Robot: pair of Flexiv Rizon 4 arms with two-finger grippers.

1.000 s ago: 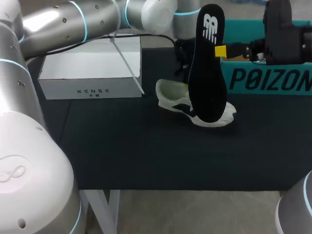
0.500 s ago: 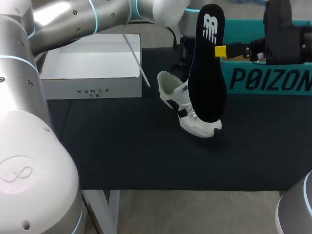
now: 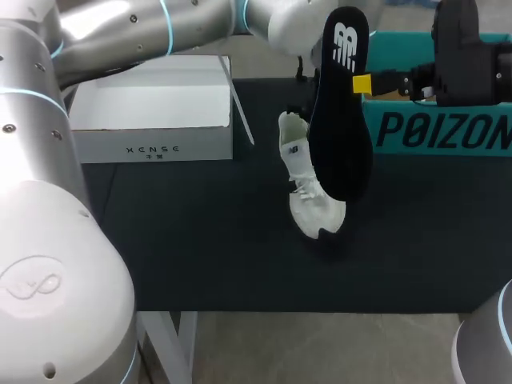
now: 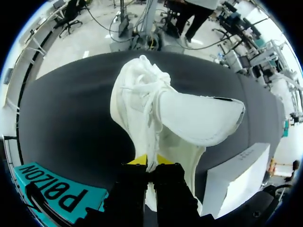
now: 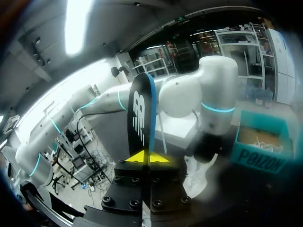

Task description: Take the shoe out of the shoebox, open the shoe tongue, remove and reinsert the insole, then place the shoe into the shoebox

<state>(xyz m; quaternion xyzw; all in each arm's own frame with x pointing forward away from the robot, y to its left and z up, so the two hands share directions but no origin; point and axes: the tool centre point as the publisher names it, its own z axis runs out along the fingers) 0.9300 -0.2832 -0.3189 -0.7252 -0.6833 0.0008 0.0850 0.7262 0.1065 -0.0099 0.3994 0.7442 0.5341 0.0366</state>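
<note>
The black table mat (image 3: 200,256) is seen from above, with the white shoe (image 3: 312,204) near its middle, toe toward 6 o'clock. A white box (image 3: 152,146) lies at 10 o'clock, the teal shoebox (image 3: 448,128) at 2. The black insole (image 3: 340,120) is clamped upright by the right gripper (image 3: 362,83). Only the left wrist view shows the left gripper (image 4: 150,161) pinched on the shoe's collar.

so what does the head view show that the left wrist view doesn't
Only the head view: the black insole held upright in the right gripper, in front of the shoe, and the open inside of the white box. Only the left wrist view: the left gripper shut on an edge of the shoe; the head view hides that grip behind the insole. Both: the white shoe, the white box, the teal box and the dark table.
</note>
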